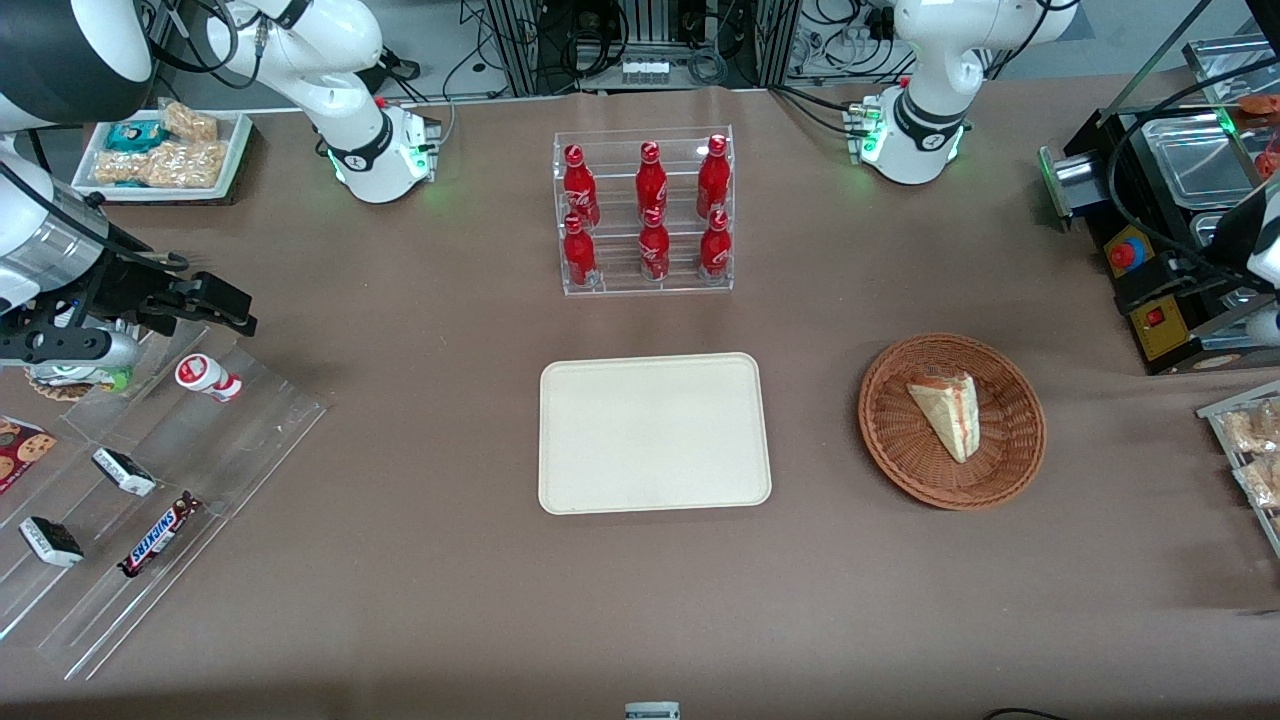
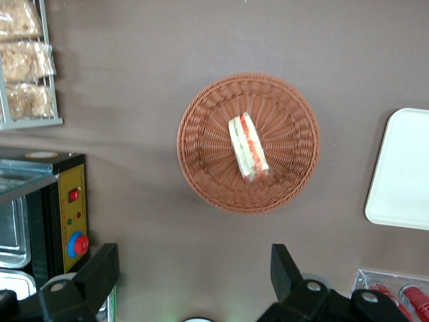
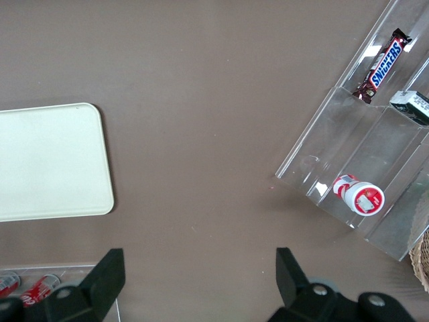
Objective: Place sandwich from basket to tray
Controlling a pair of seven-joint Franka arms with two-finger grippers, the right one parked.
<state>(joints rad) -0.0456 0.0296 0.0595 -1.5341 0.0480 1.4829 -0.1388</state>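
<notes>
The sandwich (image 1: 945,412), a pale wedge with red and green filling along its edge, lies in the round wicker basket (image 1: 900,470) toward the working arm's end of the table. The cream tray (image 1: 650,430) lies flat beside the basket and holds nothing. In the left wrist view my left gripper (image 2: 194,263) is open and empty, high above the bare table. It hangs a little farther from the front camera than the basket (image 2: 201,168) and the sandwich (image 2: 249,145). The tray's edge (image 2: 402,174) also shows there. In the front view only a part of the working arm (image 1: 1250,245) shows at the picture's edge.
A clear rack of red bottles (image 1: 645,215) stands farther from the front camera than the tray. A black and yellow box with a red button (image 1: 1150,290) and metal trays (image 1: 1190,160) stand near the basket. Snack packets (image 1: 1250,440) lie at the table's end. A clear stepped stand (image 1: 150,480) is toward the parked arm's end.
</notes>
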